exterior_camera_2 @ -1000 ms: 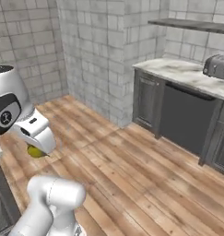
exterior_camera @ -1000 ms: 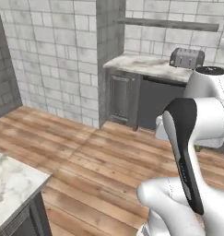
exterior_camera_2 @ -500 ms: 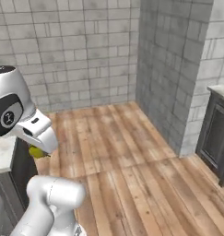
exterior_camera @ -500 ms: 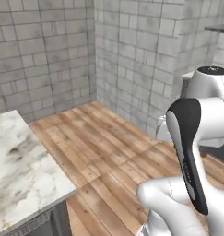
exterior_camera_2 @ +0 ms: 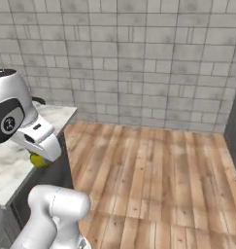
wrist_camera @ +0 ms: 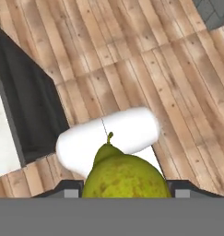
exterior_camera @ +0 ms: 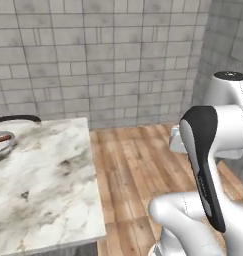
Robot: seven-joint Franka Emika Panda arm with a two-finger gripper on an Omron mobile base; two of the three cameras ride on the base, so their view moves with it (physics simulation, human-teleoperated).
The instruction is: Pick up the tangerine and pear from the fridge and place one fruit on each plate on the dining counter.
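Now the gripper [exterior_camera_2: 41, 156] is clamped on the pear [wrist_camera: 125, 174], stem pointing away from the hand, just beside the counter [exterior_camera: 48, 185] edge, above wood floor [exterior_camera_2: 153, 180]. Bowl [exterior_camera: 0, 142] sits at the counter's far end.

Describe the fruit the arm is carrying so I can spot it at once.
Start at the marble counter on the left of the right base view. At its edge, under the white hand, hangs the pear: yellow-green, speckled, short stem, the one bright thing against white and grey.
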